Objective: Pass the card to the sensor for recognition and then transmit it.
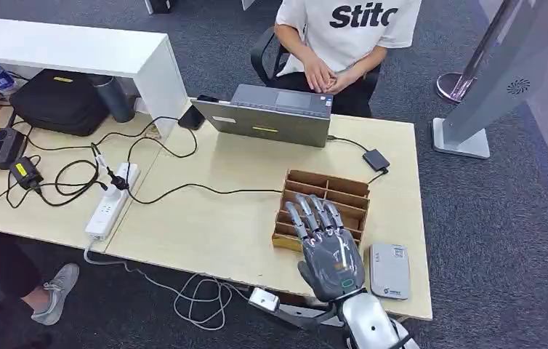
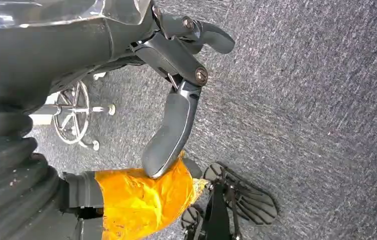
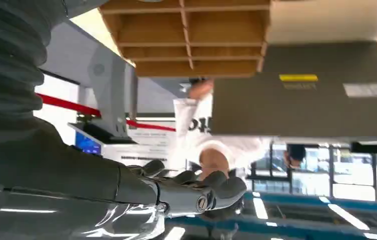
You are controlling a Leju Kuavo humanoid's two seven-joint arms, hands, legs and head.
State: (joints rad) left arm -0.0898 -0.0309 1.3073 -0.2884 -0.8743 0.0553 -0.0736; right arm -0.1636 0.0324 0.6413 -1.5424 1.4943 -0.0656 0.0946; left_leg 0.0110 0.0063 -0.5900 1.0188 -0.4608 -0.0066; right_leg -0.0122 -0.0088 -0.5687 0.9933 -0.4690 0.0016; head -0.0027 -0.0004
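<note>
Your right hand [image 1: 329, 243] hovers over the tabletop's [image 1: 206, 218] near right part, fingers apart and stretched forward, holding nothing. Its fingertips reach over the near edge of the card box [image 1: 323, 207], a brown divided tray. Just to the hand's right, at the near right corner, lies the grey sensor [image 1: 389, 271]. I cannot make out a card in the box's slots from here; the hand covers the nearest ones, so where the card is I cannot tell. Your left hand [image 2: 176, 100] hangs over the carpet, fingers loosely apart, empty.

By my reading you are at the first step, reaching for the card. The next move calls for lowering the fingers into a slot and pinching a card cleanly.

Beyond the box, the laptop [image 1: 275, 116] sits at the far edge, and a person [image 1: 344, 36] waits behind it, probably to receive the card.
</note>
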